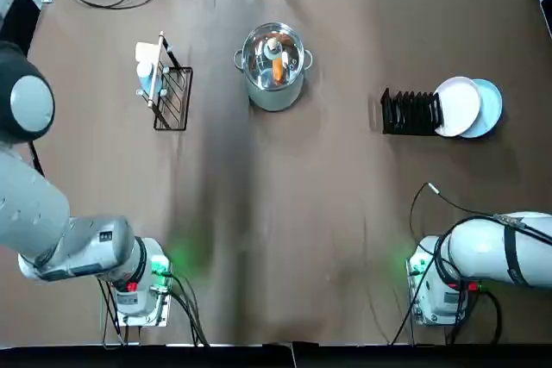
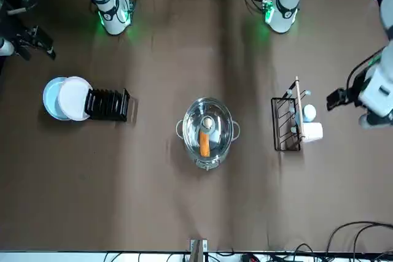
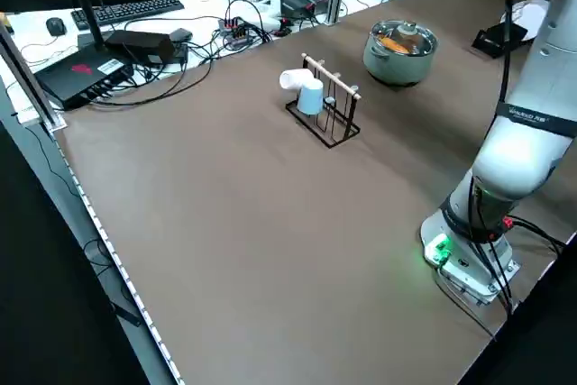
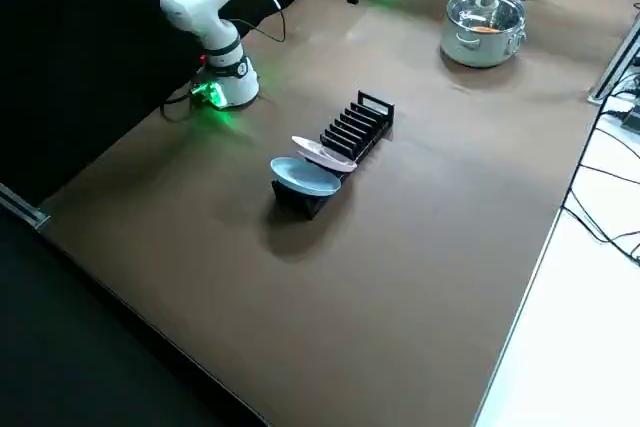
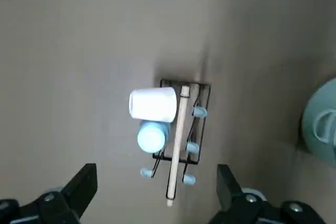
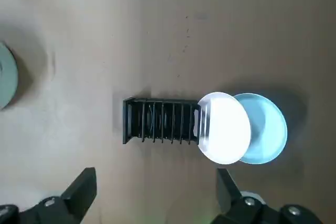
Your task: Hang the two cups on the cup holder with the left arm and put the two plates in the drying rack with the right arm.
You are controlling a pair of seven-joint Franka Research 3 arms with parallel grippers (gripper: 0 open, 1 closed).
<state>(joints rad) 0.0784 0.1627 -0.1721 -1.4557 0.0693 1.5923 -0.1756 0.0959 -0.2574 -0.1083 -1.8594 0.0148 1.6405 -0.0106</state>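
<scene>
Whitish cup (image 1: 147, 68) and light blue cup (image 1: 146, 86) hang on the cup holder (image 1: 172, 99) at left. Rightward, the white plate (image 1: 457, 106) half hides the blue plate (image 1: 488, 108) at the drying rack (image 1: 410, 113) end. Left gripper (image 5: 156, 195) and right gripper (image 6: 156, 195) hover high, spread wide, empty.

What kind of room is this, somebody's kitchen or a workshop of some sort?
Most likely a robotics lab set up to rehearse kitchen chores. Two robot arms, the left arm and the right arm, are bolted to a brown table, while a keyboard and tangled cables sit on a bench beside it.
</scene>
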